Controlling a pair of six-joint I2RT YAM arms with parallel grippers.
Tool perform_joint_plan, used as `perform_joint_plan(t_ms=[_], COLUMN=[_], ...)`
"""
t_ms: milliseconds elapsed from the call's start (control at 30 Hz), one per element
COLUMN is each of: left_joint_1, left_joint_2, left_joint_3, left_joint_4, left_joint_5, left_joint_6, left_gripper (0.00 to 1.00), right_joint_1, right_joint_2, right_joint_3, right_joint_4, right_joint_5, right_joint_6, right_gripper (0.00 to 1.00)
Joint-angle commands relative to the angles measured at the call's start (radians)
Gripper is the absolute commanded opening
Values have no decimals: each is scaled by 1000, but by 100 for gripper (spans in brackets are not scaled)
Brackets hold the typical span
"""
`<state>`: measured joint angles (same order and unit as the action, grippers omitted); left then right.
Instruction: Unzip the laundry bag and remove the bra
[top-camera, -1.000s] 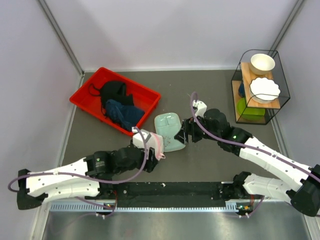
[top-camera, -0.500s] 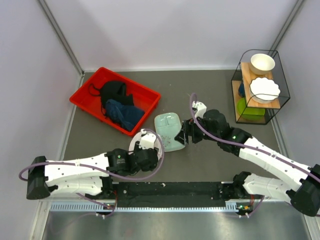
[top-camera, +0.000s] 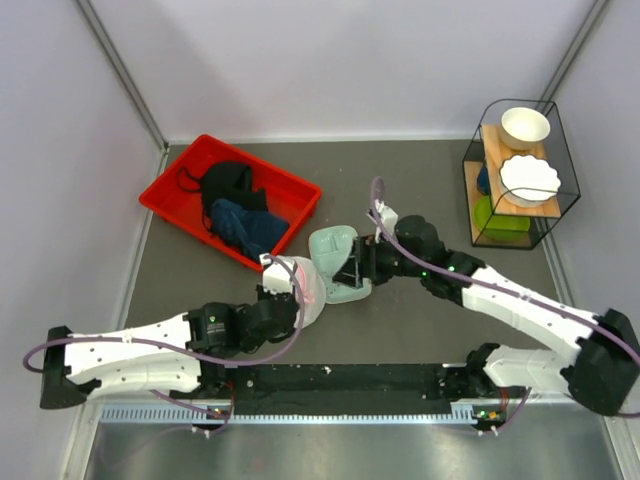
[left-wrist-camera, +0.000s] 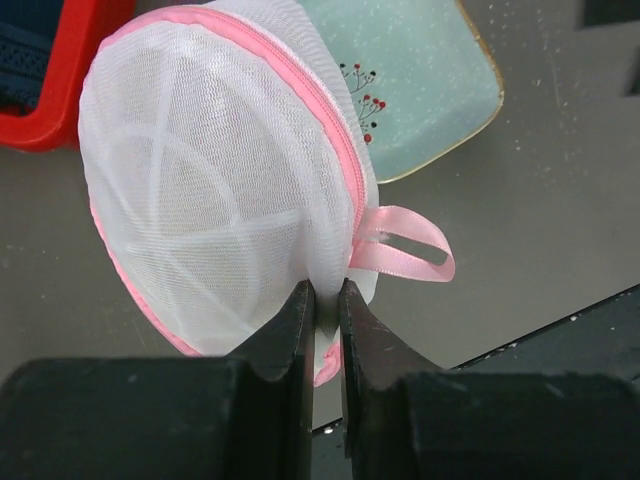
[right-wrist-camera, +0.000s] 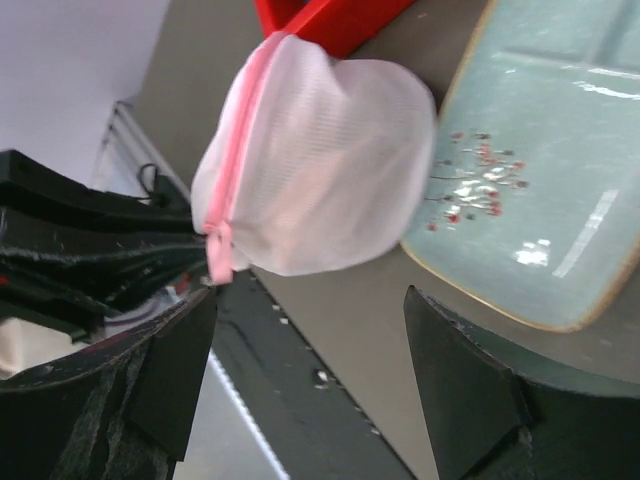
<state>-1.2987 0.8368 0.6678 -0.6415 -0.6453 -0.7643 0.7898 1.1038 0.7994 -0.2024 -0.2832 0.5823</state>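
Left gripper (left-wrist-camera: 325, 300), open earlier, is now pinching the laundry bag (left-wrist-camera: 210, 180) by its seam, anchoring it; right gripper (right-wrist-camera: 312, 330) is hovering open.

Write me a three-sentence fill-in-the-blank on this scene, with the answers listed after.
1. The left gripper pinches the laundry bag beside its ____ ribbon loop.
2. The right gripper hovers ____, holding nothing.
3. The black garment lies in the ____ bin.
Answers: pink; open; red.
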Motion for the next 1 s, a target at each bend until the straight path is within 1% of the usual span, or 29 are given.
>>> perform_joint_plan(t_ms=[0, 133, 267, 300, 433, 467, 500, 533, 567, 600, 633, 667, 733, 767, 800, 867, 967], left_joint_1=[-2, -2, -2, -2, -2, -2, -2, -2, -2, -2, -2, -2, -2, -2, -2, -2, -2], left_joint_2=[-50, -36, -19, -12, 11, 16, 24, 25, 27, 22, 18, 9, -24, -39, -71, -106, -163], left_joint_3=[-27, -5, 4, 6, 21, 23, 27, 30, 35, 42, 49, 52, 56, 55, 44, 26, -22], left_joint_4=[164, 131, 129, 129, 134, 132, 132, 131, 131, 131, 126, 106, 86, 76, 59, 49, 55], left_joint_5=[-14, -5, 6, 9, 18, 19, 21, 21, 22, 22, 21, 16, 22, 26, 32, 39, 61], left_joint_6=[71, 77, 88, 92, 103, 103, 103, 102, 102, 106, 108, 108, 105, 100, 94, 99, 94], left_gripper=[15, 16, 17, 17, 17, 17, 17, 19, 21, 25, 30, 44, 56, 73, 77, 83, 84], right_joint_1=[23, 61, 86, 100, 112, 115, 115, 115, 115, 115, 114, 109, 98, 80, 74, 48, 31], right_joint_2=[160, 244, 309, 318, 353, 352, 353, 357, 367, 372, 375, 367, 360, 354, 346, 341, 341], right_joint_3=[64, 130, 155, 158, 173, 173, 173, 175, 178, 181, 179, 175, 155, 144, 123, 106, 70], right_joint_4=[234, 265, 297, 301, 313, 310, 308, 301, 293, 287, 278, 279, 294, 328, 348, 391, 441], right_joint_5=[-152, -116, -126, -120, -131, -122, -111, -111, -114, -113, -116, -117, -123, -143, -157, -181, -214], right_joint_6=[229, 254, 268, 268, 275, 271, 263, 263, 254, 249, 249, 257, 277, 310, 329, 381, 441], right_gripper=[77, 77, 69, 65, 60, 58, 50, 46, 38, 17, 7, 0, 0, 0, 0, 0, 0])
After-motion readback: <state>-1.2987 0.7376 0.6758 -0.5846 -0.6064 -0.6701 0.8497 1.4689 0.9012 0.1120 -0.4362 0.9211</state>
